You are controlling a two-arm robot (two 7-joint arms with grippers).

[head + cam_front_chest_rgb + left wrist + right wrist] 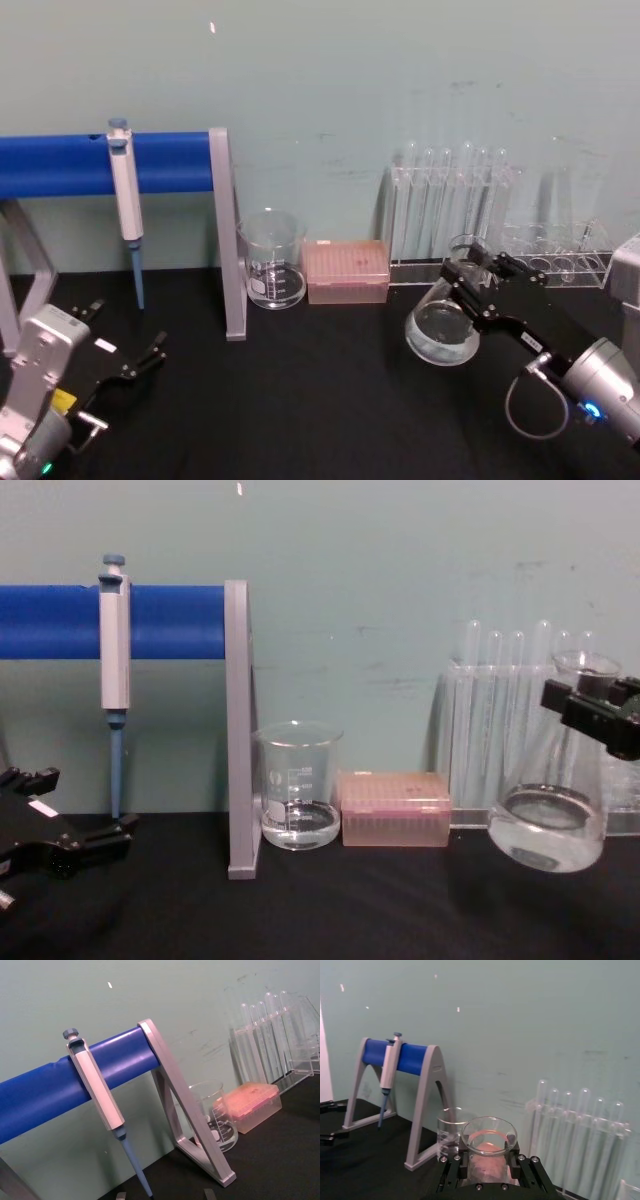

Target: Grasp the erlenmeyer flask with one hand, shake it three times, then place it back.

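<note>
Glass erlenmeyer flask (443,328) looks slippery and easy to break. The right hand (470,272) squeezes its thin neck near the worktop's (330,410) right edge. The left gripper (128,332) sits open.

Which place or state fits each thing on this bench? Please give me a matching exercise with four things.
Column one
1 erlenmeyer flask
2 beaker
3 pipette
4 left gripper

Column two
A hangs on the blue bar
B open, low at the table's left
C tilted, neck clamped by the right gripper
D upright beside the grey stand leg

Pairs: 1-C, 2-D, 3-A, 4-B
</note>
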